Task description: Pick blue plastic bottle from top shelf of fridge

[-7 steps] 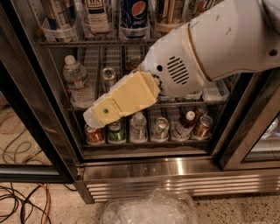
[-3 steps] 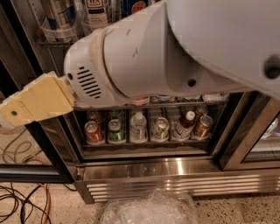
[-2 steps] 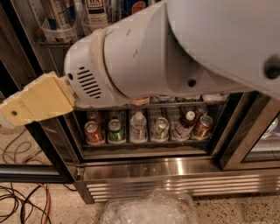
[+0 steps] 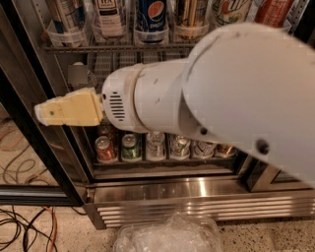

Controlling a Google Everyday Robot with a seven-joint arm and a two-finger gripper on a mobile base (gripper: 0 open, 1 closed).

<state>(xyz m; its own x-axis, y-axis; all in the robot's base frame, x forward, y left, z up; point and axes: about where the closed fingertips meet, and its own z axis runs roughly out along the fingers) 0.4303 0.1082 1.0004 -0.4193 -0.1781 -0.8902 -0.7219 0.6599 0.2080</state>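
Note:
My gripper, a tan wedge on the white arm, hangs open and empty in front of the fridge's left door frame, level with the middle rack. The blue plastic bottle, with its white label and dark lettering, stands in a clear cup on the top shelf, above and right of the gripper. A dark Pepsi bottle stands right beside it. My arm hides most of the middle of the fridge.
More tall bottles line the top shelf to the right. Small cans fill the bottom rack above the steel base. Cables lie on the floor at left, and crumpled clear plastic lies in front.
The gripper has shifted right, toward the fridge opening, and levelled out. The arm now sits lower in view, so the top-shelf bottles show again.

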